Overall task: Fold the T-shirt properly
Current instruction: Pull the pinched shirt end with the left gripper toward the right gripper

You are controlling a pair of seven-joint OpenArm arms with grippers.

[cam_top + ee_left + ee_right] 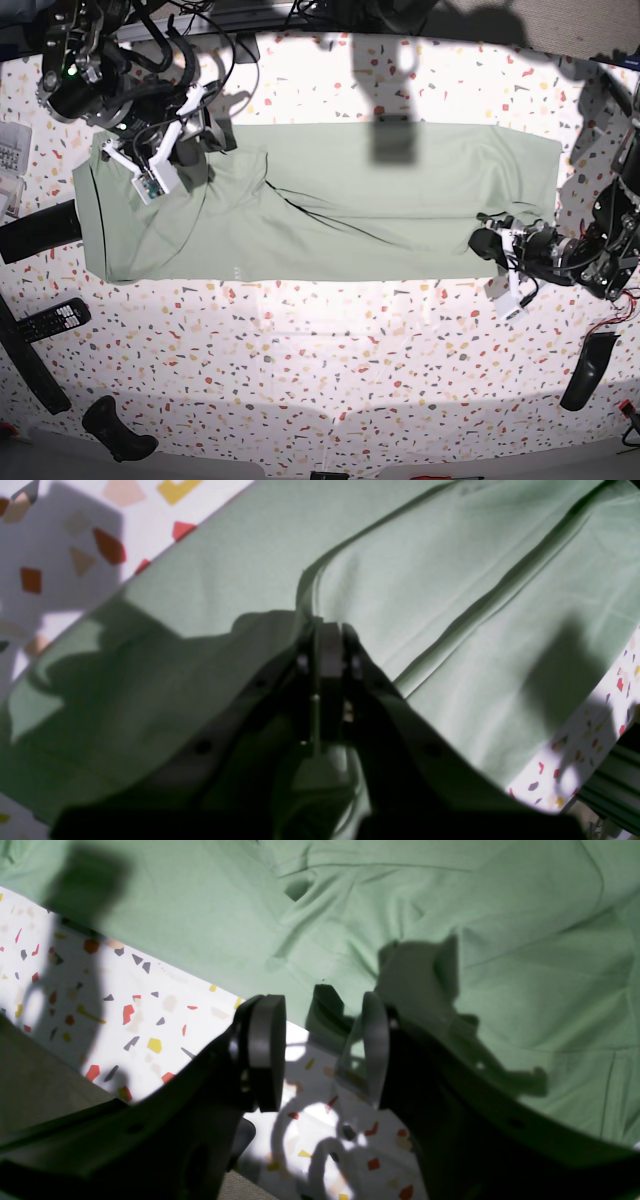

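Left wrist view: the left gripper [330,630] has its jaws pressed together, and a raised fold of the T-shirt [450,605] sits right at the tips — the pale sage-green cloth appears pinched between them. The fabric spreads out beyond the gripper in long, shallow creases, with a dark fold line running diagonally toward the upper right. The speckled white table [65,555] shows at the upper left and again at the lower right edge.

Right wrist view: the right gripper [320,1035] hangs with its jaws apart, a clear gap between the two round pads [267,1040]. Nothing is between them; bare terrazzo-patterned table lies under the gap. The T-shirt fills the upper and right part of this view, rumpled, and its edge runs diagonally just beyond the fingertips. The gripper's shadow falls on the cloth.

Base view: the T-shirt [330,200] lies spread in a long rectangle across the middle of the table [330,350]. The left gripper [487,241] is at the shirt's lower right corner, low at the cloth. The right gripper [195,140] is at the upper left end of the shirt — above the wrinkled part there.
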